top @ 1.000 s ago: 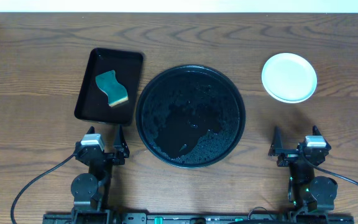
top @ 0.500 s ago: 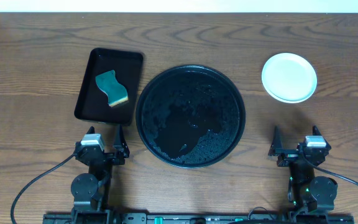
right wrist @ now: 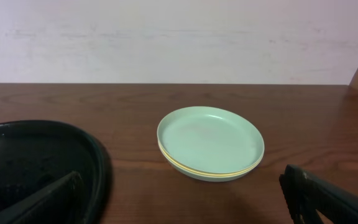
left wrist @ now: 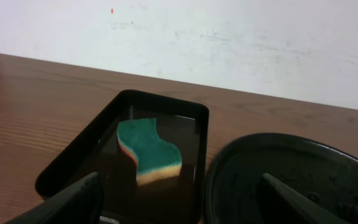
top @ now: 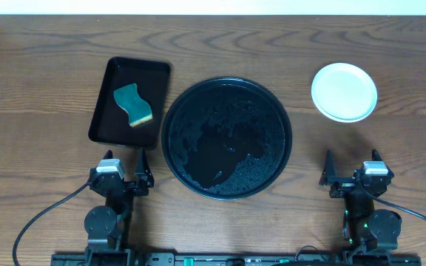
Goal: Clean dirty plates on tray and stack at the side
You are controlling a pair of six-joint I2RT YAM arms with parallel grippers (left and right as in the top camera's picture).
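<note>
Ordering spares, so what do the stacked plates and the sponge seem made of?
Stacked plates: probably plastic or melamine, going by the thin rims, even mint colour and soft sheen. Sponge: soft foam, with a teal scouring top over a yellow layer.

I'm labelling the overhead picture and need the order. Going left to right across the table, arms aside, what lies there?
Rectangular black tray holding the sponge → round black tray, wet and without plates → stack of plates.

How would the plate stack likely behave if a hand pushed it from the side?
The plates look smooth and shallow on the table, so they would probably slide rather than tip. Stacked loosely, the top one might shift.
</note>
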